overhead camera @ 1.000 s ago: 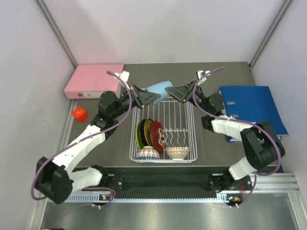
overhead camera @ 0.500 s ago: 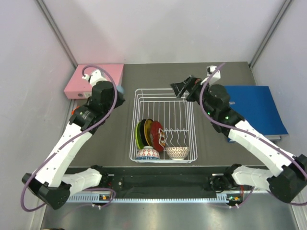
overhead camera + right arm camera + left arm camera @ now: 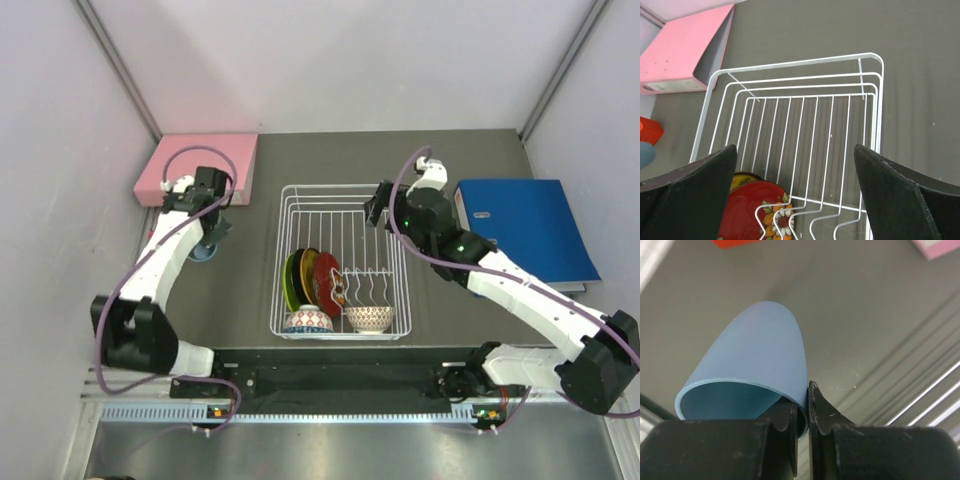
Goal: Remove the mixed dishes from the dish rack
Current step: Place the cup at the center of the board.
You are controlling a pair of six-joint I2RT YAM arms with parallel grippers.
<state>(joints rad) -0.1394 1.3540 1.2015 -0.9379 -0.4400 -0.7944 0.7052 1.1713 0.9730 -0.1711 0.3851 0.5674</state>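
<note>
My left gripper point(image 3: 801, 401) is shut on the rim of the pale blue cup point(image 3: 756, 366), one finger inside and one outside. It holds the cup point(image 3: 203, 253) low over the table, left of the dish rack point(image 3: 396, 262). I cannot tell whether the cup touches the table. At the rack's near end the lime green plate point(image 3: 290, 280) and the dark red plate point(image 3: 326, 279) stand on edge, with a yellow one between them. In front of them sit the blue patterned bowl point(image 3: 307, 321) and the beige bowl point(image 3: 370, 319). My right gripper point(image 3: 794, 148) hangs open and empty above the rack's bare far half point(image 3: 790, 65).
A pink binder point(image 3: 200, 165) lies at the back left and a blue binder point(image 3: 527, 228) at the right. The small red cube point(image 3: 650, 131) sits left of the rack near the cup. White walls close in the table on both sides.
The right gripper has opened wide and drawn away from the cup. The left arm has swung the cup from above the rack's far end out to the left and down.
</note>
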